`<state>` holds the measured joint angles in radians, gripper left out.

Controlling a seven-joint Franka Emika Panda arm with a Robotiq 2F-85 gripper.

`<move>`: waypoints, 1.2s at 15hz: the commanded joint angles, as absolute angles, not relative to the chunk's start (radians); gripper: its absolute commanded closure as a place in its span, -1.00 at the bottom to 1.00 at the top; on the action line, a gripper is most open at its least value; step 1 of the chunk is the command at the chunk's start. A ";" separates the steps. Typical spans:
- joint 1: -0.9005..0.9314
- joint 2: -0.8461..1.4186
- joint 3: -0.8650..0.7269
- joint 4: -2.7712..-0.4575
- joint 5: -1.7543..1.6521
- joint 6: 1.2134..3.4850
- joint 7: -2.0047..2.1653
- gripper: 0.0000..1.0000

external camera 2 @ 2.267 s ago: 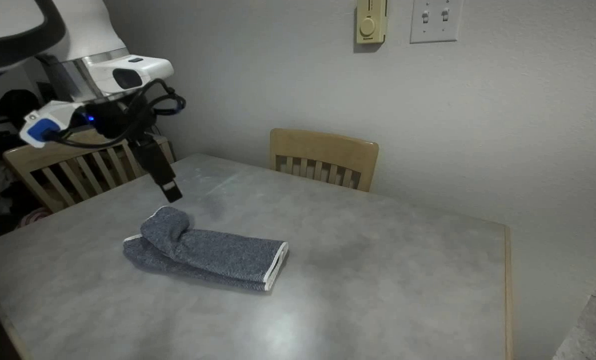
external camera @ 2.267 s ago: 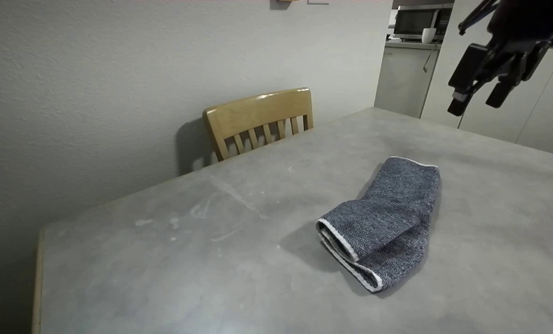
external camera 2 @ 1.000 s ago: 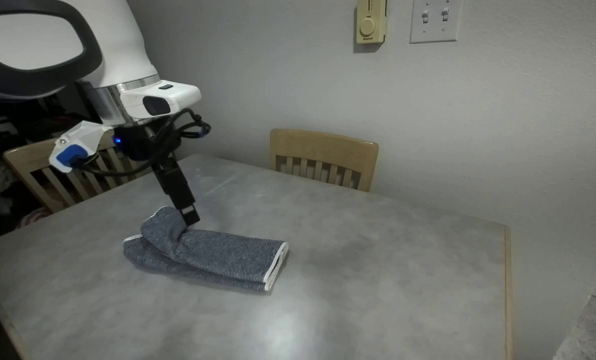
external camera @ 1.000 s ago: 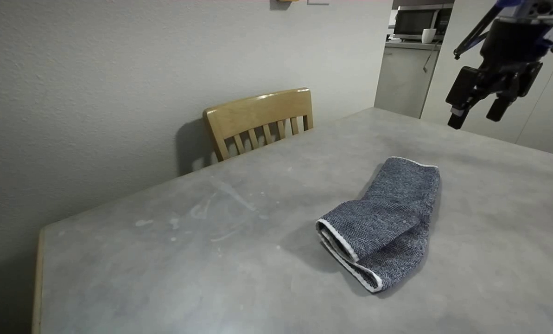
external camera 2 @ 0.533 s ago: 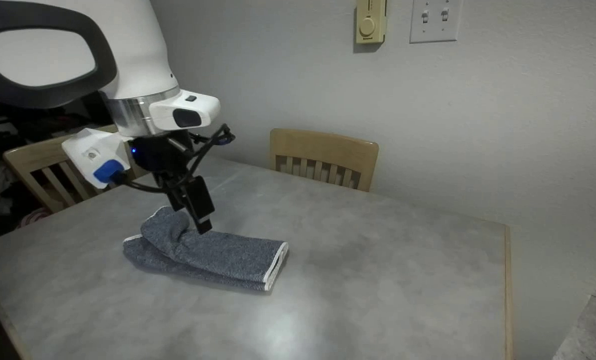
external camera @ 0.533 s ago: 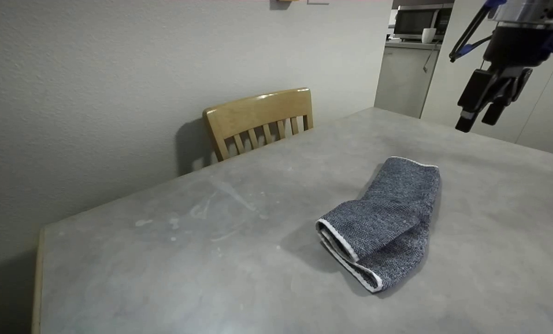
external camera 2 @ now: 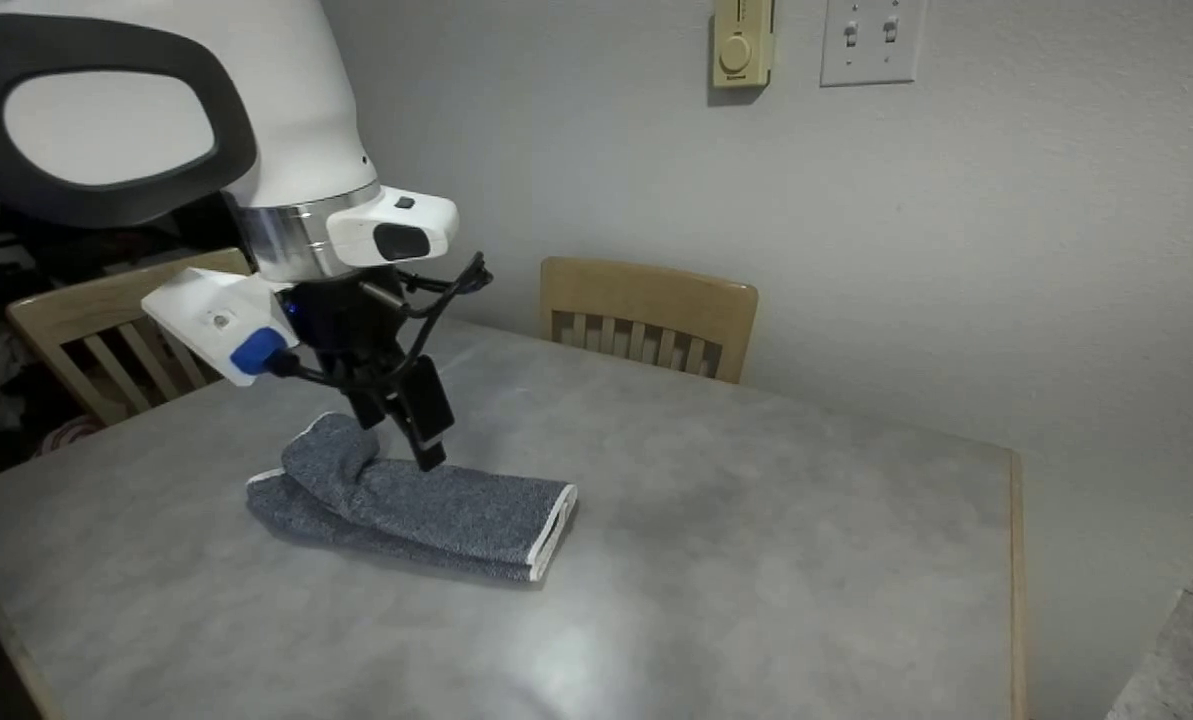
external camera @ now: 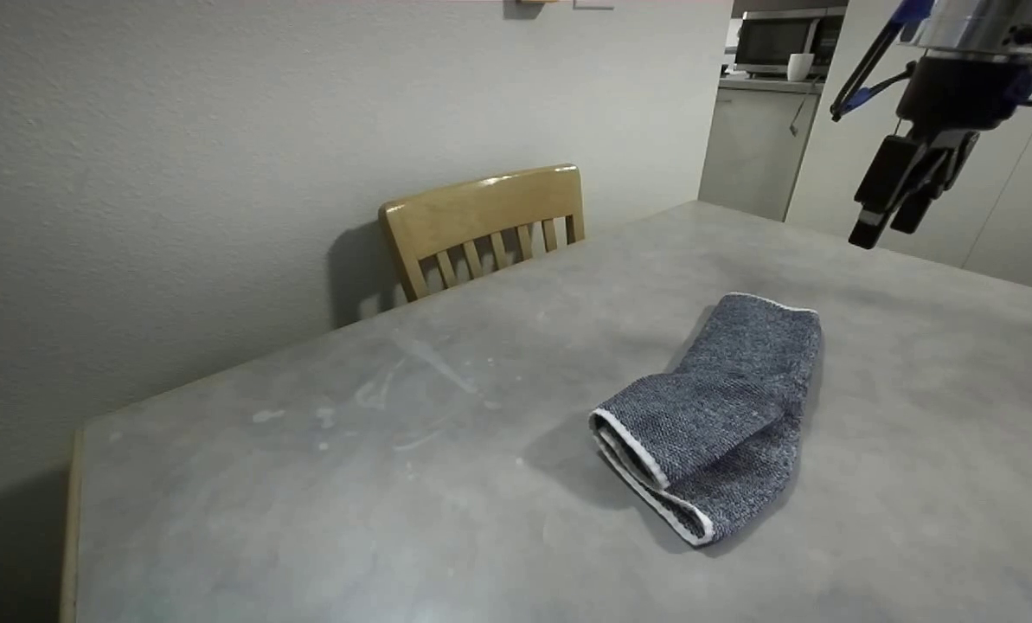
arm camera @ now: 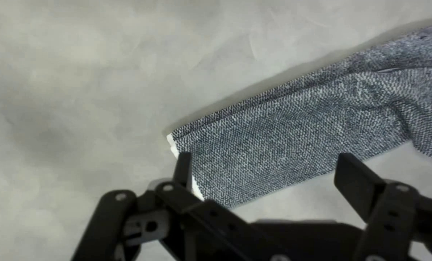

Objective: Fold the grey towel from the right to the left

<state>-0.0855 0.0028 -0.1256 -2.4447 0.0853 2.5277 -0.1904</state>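
Note:
The grey towel [external camera: 723, 407] is a blue-grey cloth with a white hem, lying folded into a strip on the table, with one end bent at an angle. It shows in both exterior views [external camera 2: 466, 512]. My gripper [external camera: 887, 227] is open and empty, above the table. In an exterior view the gripper [external camera 2: 399, 438] hangs in front of the towel's far side. In the wrist view the open fingers [arm camera: 264, 158] frame part of the towel [arm camera: 270, 141]; the left finger overlaps its white-hemmed end, the right one its lower long edge. The fingers appear apart from the cloth.
The grey table [external camera 2: 756, 560] bears the towel. A wooden chair [external camera 2: 646, 290] stands at the table's edge by the wall, and another wooden chair [external camera 2: 106, 300] stands behind the arm. A thermostat [external camera 2: 743, 45] and light switches [external camera 2: 871, 40] are on the wall.
The arm has come down and moved right in an exterior view, toward the towel's white-hemmed end. The gripper has turned somewhat. The towel has not moved.

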 commanded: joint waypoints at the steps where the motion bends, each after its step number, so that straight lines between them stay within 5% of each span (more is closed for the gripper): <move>1: -0.123 0.121 -0.144 -2.379 0.053 2.579 -0.304 -1.00; 6: -0.225 0.259 -0.078 -2.226 0.317 2.407 -0.705 -1.00; 18: -0.231 0.274 -0.066 -2.231 0.306 2.459 -0.713 -1.00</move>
<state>-0.2031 0.2531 -0.0896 -2.2416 0.2913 2.4373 -0.6722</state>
